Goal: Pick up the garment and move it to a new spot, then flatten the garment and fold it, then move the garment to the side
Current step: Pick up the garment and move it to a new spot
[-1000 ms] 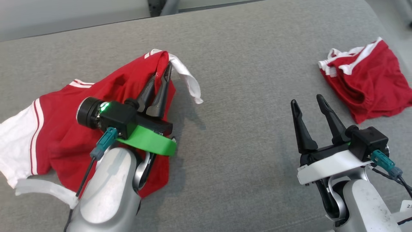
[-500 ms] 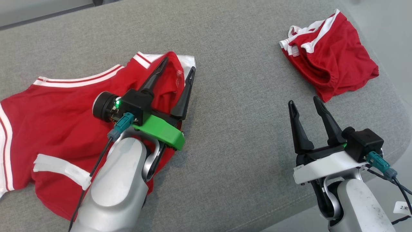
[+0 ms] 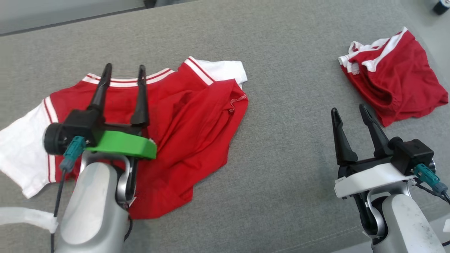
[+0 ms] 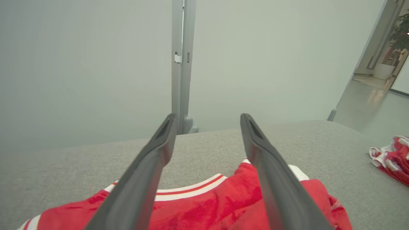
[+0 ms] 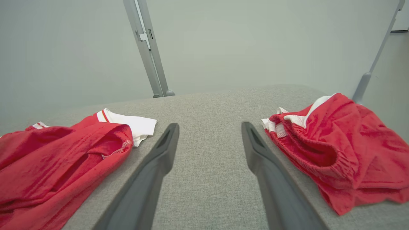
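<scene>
The work area is a grey padded surface (image 3: 288, 105) backed by a pale wall.

**Head view.** We find the garment (image 3: 197, 126), a red jersey with white sleeves and striped white trim, spread on the left half of the padded surface. Its body is creased, and one hem corner is turned over towards the surface's middle. The left gripper (image 3: 124, 66) is over that same left half, its two dark fingers spread apart and pointing at the far edge of the surface, with nothing between them. The fingers do not touch the cloth. A pair of red shorts (image 3: 397, 84) with white trim lies bunched near the far right corner of the surface. The right gripper (image 3: 348, 109) is over the near right part of the surface, above bare fabric, its fingers likewise parted and empty.

**Left wrist view.** The left gripper's fingers are wide apart. Between and below them we see the jersey's striped white band and red body on the surface (the fingertips reach past the band, over bare grey fabric). A grey metal post (image 4: 179, 64) rises behind the far edge of the surface. The shorts show at the surface's right margin.

**Right wrist view.** The fingers are again spread, with only bare padded surface in the gap. The jersey lies on the surface to one side of them and the shorts on the other, neither touching a finger.
</scene>
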